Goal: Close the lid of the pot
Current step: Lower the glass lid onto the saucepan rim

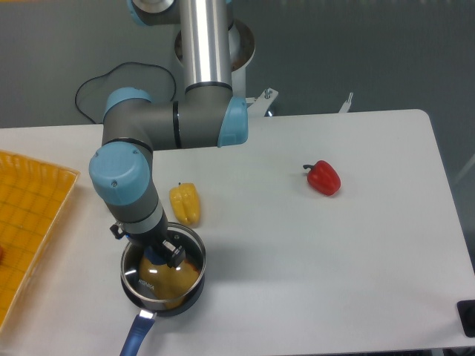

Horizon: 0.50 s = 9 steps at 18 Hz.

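Held just above pot (194, 285): lid (159, 282) | jaws (158, 254) above lid, grip hidden

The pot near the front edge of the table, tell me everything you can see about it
The pot is a small round dark saucepan with a shiny steel rim and a blue handle pointing toward the front edge. It stands upright on the white table. The glass lid is just above its mouth, and the gripper is directly above it.

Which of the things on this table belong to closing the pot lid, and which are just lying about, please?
Belongs to the job:
- the pot, with its blue handle toward the near table edge
- the lid, over the pot beneath the arm
- the gripper, its jaws in view

Just lying about:
- yellow pepper
- red pepper
- orange tray
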{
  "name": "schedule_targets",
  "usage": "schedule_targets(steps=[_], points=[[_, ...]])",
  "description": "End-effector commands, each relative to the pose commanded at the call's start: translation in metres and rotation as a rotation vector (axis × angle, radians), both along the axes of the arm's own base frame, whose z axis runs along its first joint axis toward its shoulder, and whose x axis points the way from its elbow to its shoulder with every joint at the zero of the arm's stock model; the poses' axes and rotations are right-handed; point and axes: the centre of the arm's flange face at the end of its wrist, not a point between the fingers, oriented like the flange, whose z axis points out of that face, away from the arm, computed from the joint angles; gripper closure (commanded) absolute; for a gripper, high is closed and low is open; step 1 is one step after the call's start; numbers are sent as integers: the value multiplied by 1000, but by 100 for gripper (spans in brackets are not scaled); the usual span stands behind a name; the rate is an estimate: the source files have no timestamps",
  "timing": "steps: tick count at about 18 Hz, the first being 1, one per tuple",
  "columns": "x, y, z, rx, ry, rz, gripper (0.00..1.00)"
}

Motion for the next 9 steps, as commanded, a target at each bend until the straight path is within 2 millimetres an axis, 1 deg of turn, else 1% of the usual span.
schedule_targets(steps=[9], points=[[0, 0, -3, -3, -3, 26, 56]])
